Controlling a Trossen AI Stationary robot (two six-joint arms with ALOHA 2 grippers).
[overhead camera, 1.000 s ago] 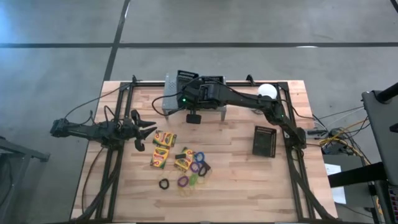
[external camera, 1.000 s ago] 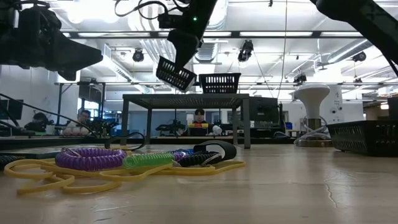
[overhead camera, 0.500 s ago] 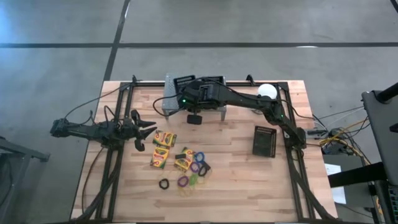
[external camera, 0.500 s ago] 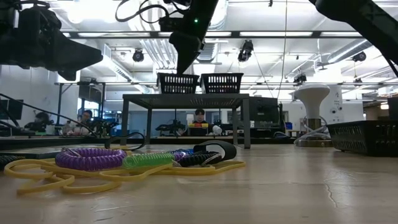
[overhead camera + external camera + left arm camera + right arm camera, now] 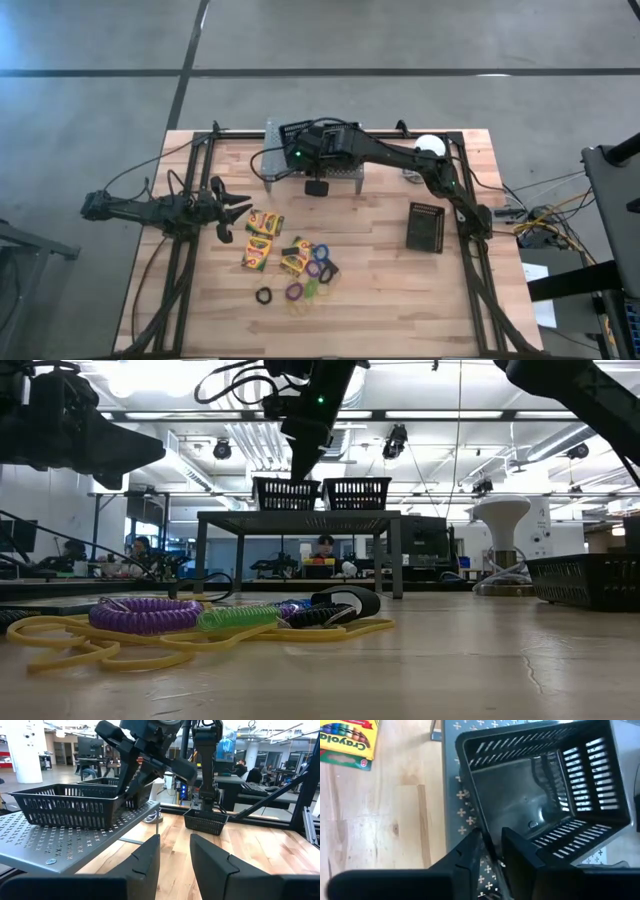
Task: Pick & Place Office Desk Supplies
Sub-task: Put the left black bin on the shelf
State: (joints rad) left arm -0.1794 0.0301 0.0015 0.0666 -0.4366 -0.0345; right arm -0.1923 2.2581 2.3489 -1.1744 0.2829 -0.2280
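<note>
two baskets (image 5: 322, 493) atop perforated stand (image 5: 298, 518)

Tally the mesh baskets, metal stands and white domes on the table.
Black mesh baskets: 3 (two on the stand, one on the tabletop)
Grey perforated metal stand: 1
White dome: 1
Total: 5

Three black mesh baskets (image 5: 425, 227): two side by side on the grey perforated stand (image 5: 272, 140), one alone on the worktop (image 5: 400, 290). Three crayon boxes (image 5: 264, 222). Two arms. One white dome (image 5: 430, 146). The band loops (image 5: 264, 296) overlap too much to count.
</note>
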